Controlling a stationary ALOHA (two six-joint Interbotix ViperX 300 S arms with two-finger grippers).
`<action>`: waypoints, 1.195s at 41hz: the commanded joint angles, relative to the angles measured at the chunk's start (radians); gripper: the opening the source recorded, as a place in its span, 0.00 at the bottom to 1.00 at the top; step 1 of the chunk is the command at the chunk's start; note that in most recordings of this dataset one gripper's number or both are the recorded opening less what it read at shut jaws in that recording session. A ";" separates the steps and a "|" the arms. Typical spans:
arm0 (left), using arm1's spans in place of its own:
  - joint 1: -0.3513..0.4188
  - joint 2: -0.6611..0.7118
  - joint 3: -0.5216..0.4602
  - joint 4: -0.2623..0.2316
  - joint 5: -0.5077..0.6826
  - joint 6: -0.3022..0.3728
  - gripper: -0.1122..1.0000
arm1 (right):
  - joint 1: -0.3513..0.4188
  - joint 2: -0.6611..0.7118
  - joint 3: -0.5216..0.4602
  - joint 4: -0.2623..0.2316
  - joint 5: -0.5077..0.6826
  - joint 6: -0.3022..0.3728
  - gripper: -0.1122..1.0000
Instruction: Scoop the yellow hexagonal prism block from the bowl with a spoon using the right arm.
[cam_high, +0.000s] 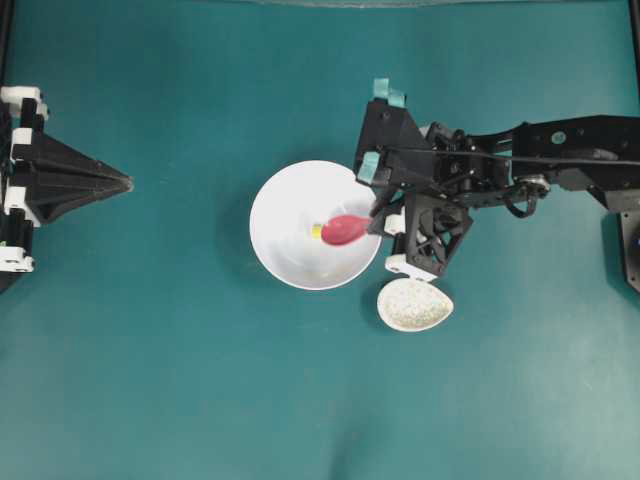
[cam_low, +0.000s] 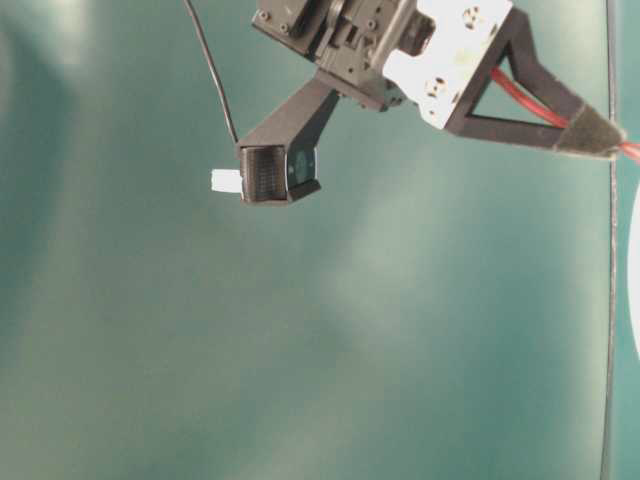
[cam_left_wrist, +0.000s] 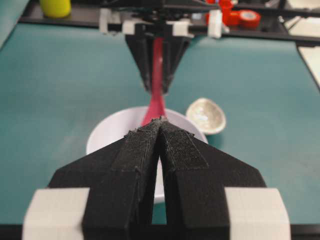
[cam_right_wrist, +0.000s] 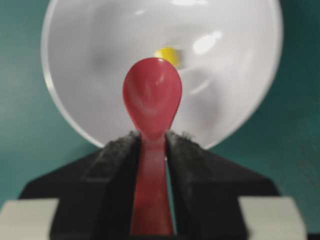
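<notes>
The yellow hexagonal prism block (cam_high: 316, 232) lies on the floor of the bowl (cam_high: 290, 200), just past the tip of the spoon (cam_high: 345, 230), along the handle line of the right gripper (cam_high: 385, 215) clamping it; the left gripper (cam_high: 125, 183) sits closed near the tabletop's left edge.

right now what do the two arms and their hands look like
Both arms are black. The left hand is a pointed black wedge with white blocks at its base. The right hand has an open black lattice frame, white blocks, teal tape tags and black cables along the arm.
</notes>
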 joint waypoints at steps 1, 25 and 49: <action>0.000 0.005 -0.028 0.002 -0.011 0.000 0.10 | 0.003 -0.003 -0.040 -0.003 0.032 0.003 0.33; 0.000 0.006 -0.028 0.002 -0.015 0.000 0.10 | 0.002 0.100 -0.103 -0.025 0.086 0.005 0.33; 0.000 0.006 -0.028 0.002 -0.015 0.000 0.10 | 0.002 0.158 -0.104 -0.069 -0.120 -0.005 0.33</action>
